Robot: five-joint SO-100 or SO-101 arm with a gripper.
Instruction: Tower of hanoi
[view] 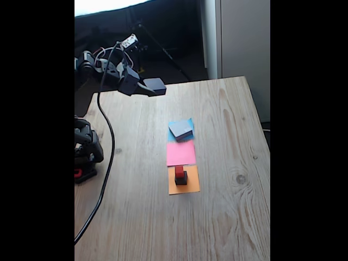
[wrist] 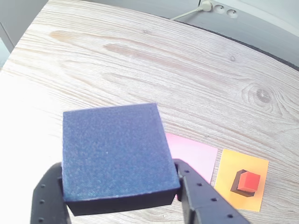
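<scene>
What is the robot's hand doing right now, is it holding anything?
Hand: closed on the medium black block, held up in the air above the table.

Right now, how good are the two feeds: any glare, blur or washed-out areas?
Fixed view: soft and low-detail, black bars either side, window blown out at top, sunlight paling the table. Wrist view: sharper; the medium black block in the hand looks bluish; lower-left table is overexposed.

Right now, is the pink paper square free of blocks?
Yes, in the fixed view the pink paper square lies bare, between the blue square and orange square.
</scene>
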